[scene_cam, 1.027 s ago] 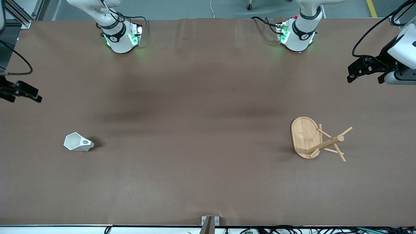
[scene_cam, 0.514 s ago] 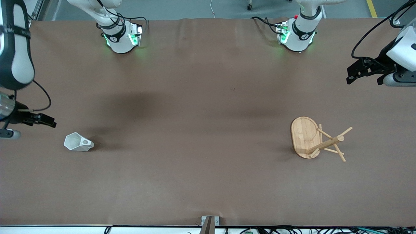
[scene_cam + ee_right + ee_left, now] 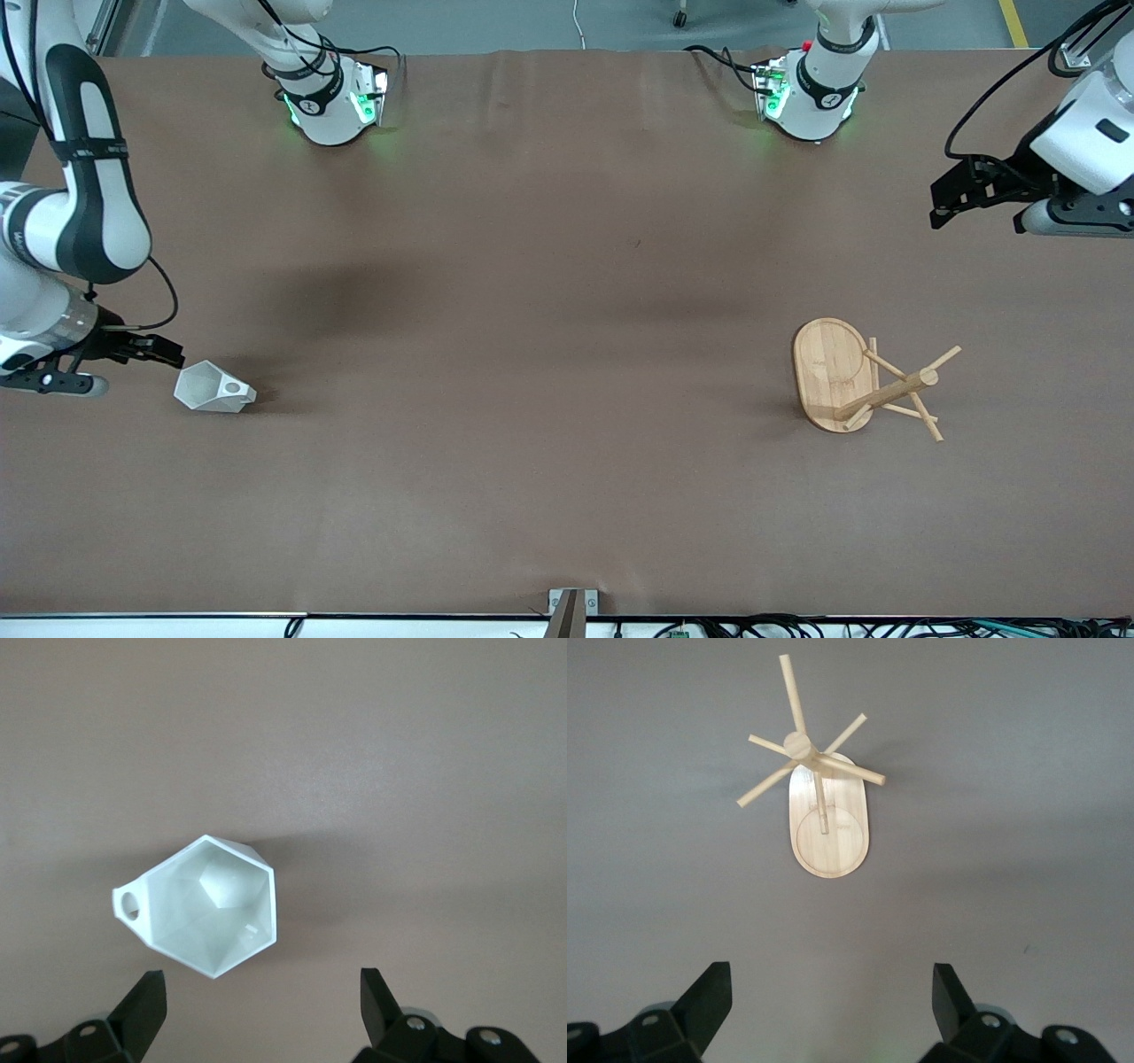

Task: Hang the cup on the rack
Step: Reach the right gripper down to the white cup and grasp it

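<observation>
The white faceted cup (image 3: 213, 390) stands upright on the brown table toward the right arm's end, its holed tab at the side of the rim. My right gripper (image 3: 173, 356) is open, still well above the cup's open mouth. In the right wrist view the cup (image 3: 213, 908) shows its hexagonal rim and inside, just ahead of that open gripper (image 3: 261, 985), with nothing between the fingers. The bamboo rack (image 3: 828, 368) stands on its oval base toward the left arm's end. My left gripper (image 3: 941, 202) hangs open over the table's end past the rack. The left wrist view shows the rack (image 3: 833, 846) well ahead of its gripper (image 3: 831, 979).
Both arm bases (image 3: 332, 111) (image 3: 811, 102) stand along the table edge farthest from the front camera. A small metal bracket (image 3: 571, 602) sits at the nearest edge. Brown table (image 3: 549, 354) stretches between cup and rack.
My right arm has swung in from the table's end and brought its gripper down toward the cup's mouth. The left gripper has drifted slightly inward. Cup and rack have not moved.
</observation>
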